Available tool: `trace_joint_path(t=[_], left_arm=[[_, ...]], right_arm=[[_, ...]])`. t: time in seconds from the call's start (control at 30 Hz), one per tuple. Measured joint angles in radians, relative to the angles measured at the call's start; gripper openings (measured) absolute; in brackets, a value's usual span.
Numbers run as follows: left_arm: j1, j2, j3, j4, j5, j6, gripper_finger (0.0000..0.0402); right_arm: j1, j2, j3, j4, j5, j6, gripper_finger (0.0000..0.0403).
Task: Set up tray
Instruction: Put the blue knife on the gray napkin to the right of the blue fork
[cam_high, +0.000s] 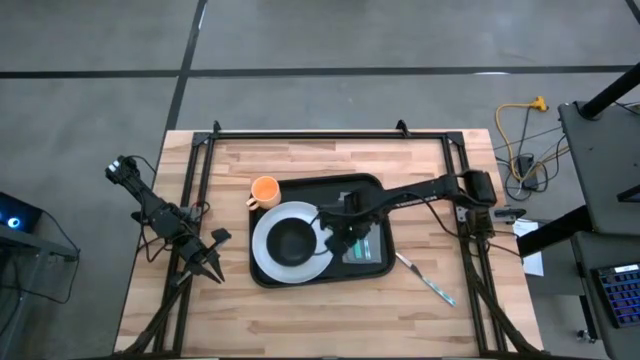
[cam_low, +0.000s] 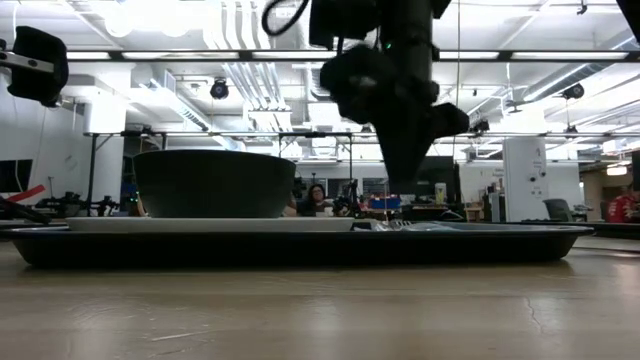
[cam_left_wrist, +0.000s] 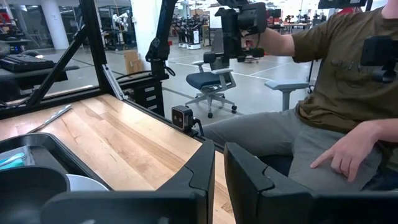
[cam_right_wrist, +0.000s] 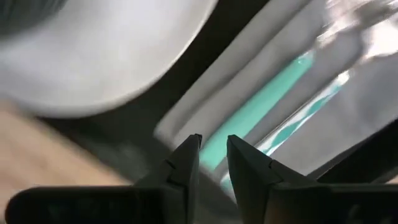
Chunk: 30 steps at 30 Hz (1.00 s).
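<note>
The black tray (cam_high: 372, 188) lies mid-table, its rim (cam_low: 300, 245) filling the low view. On its left part rests a white plate (cam_high: 264, 258) bearing a black bowl (cam_high: 292, 243). On its right part lies a grey napkin (cam_right_wrist: 261, 74) with teal-handled cutlery (cam_right_wrist: 264, 96). My right gripper (cam_high: 345, 240) points down above the napkin's edge beside the plate, clear of the tray (cam_low: 400, 185). Its fingers are slightly open with nothing between them (cam_right_wrist: 212, 155). My left gripper (cam_high: 212, 268) is parked, shut, at the table's left (cam_left_wrist: 219, 168).
An orange cup (cam_high: 264, 189) stands at the tray's far left corner. A utensil (cam_high: 425, 278) lies on the bare wood right of the tray. A seated person (cam_left_wrist: 336, 112) is beyond the table's edge. Bare wood lies along the near side.
</note>
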Motion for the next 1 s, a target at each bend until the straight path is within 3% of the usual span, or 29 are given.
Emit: trace_joint_path(t=[0.07,0.33,0.57,0.83,1.0], left_arm=[[0.0,0.0,0.0,0.0,0.0,0.0,0.0018],[0.0,0.0,0.0,0.0,0.0,0.0,0.0018],[0.0,0.0,0.0,0.0,0.0,0.0,0.0018],[0.0,0.0,0.0,0.0,0.0,0.0,0.0018],[0.0,0.0,0.0,0.0,0.0,0.0,0.0018]], right_arm=[[0.018,0.0,0.0,-0.006,-0.041,-0.05,0.0076],[0.12,0.0,-0.002,-0.104,-0.035,-0.136,0.008],[0.235,0.0,-0.004,-0.2,0.122,-0.114,0.0069],[0.332,-0.017,-0.005,-0.221,0.164,-0.104,0.0077],[0.396,-0.058,-0.014,-0.248,0.246,-0.049,0.0083]])
